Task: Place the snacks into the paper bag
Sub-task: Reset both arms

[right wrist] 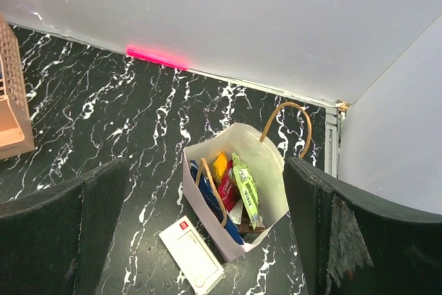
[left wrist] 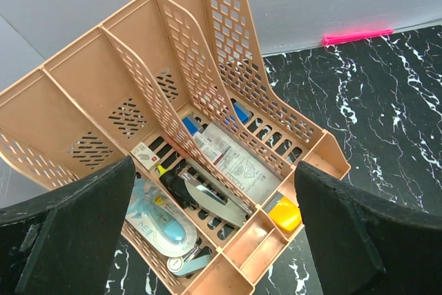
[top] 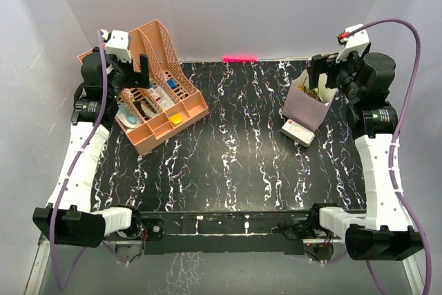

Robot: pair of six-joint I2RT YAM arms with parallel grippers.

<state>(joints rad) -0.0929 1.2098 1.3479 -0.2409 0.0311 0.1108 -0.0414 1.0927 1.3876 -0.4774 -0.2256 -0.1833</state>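
Right wrist | snacks [right wrist: 242,188] half hidden inside paper bag [right wrist: 271,176] | packet labels unreadable

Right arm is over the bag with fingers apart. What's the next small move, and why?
Probably lift the right gripper clear of the paper bag. Its fingers are open and empty, the green packet and yellow, red and blue ones already stand inside, and no snack shows loose on the table, only the white box beside the bag.

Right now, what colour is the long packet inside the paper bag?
Light green; the long shiny packet shows best in the right wrist view.
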